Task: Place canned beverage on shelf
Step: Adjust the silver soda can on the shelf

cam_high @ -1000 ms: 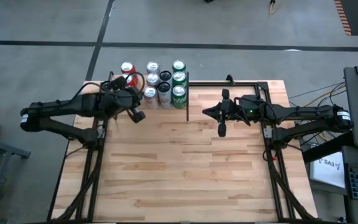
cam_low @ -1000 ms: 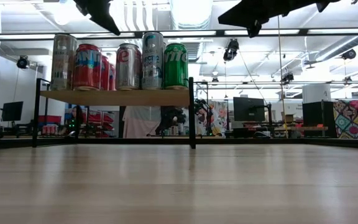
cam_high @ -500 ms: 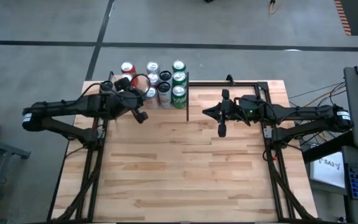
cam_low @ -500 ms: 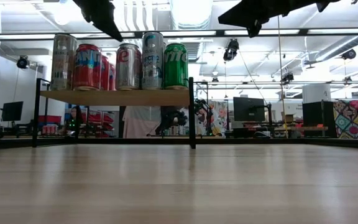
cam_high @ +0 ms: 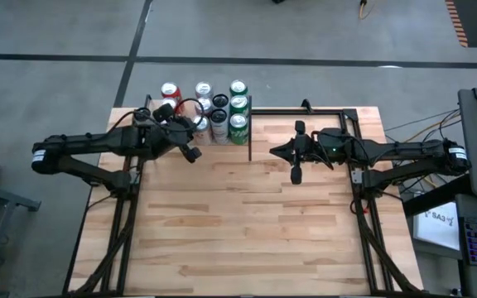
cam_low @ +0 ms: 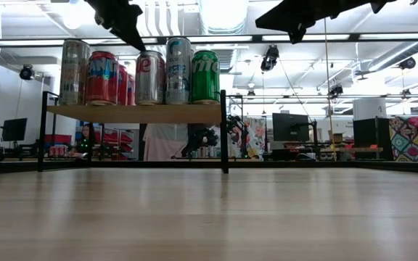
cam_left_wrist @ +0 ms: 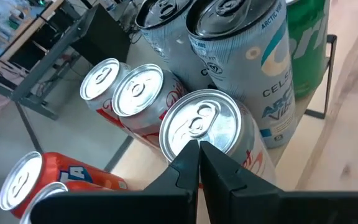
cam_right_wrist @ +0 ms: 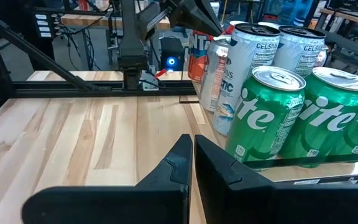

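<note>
Light-wood shelf [cam_low: 133,113] crowded with upright cans [cam_low: 205,76], perhaps ten, on plank tabletop [cam_high: 247,223].

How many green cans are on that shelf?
3 green cans, lined along the shelf edge facing the right arm: back can, middle can, front can. The left gripper hides no other.

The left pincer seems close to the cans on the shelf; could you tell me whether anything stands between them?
Nothing visible does. The shut left pincer hangs just above the nearest can on the shelf.
</note>
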Motion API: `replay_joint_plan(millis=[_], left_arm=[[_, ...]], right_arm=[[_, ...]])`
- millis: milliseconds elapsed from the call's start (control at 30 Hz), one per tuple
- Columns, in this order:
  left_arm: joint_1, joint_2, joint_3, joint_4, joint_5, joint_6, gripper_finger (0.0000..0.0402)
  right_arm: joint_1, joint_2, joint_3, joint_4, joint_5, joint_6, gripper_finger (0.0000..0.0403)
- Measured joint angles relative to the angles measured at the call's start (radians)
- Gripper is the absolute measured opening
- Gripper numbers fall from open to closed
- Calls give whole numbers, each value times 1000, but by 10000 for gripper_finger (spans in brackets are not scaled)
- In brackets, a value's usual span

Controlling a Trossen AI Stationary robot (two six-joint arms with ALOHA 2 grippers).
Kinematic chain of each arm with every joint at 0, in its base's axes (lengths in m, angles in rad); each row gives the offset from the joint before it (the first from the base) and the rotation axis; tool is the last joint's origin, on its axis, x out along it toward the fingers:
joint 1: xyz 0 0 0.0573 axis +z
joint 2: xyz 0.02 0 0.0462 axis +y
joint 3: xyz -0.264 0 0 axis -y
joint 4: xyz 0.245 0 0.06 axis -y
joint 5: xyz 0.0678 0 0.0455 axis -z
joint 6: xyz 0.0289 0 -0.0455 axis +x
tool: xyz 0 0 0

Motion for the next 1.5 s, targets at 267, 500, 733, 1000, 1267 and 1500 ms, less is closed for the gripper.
replay_joint_plan(millis=[267,500,733,1000,1267,1500], left_arm=[[-1,2,3,-1,6,-102,0],[-6,1,25,-7,15,-150,0],[-3,-1,27,-9,5,-52,0],[-3,6,27,-46,10,-98,0],[-4,6,27,-35,58,-161,0],[-4,6,27,-18,60,-183,0]], right_arm=[[0,0,0,-3,0,0,9],[0,0,0,-5,0,0,9],[0,0,0,-6,0,0,9],[0,0,0,-7,0,0,9],[0,0,0,-7,0,0,9],[0,0,0,-7,0,0,9]])
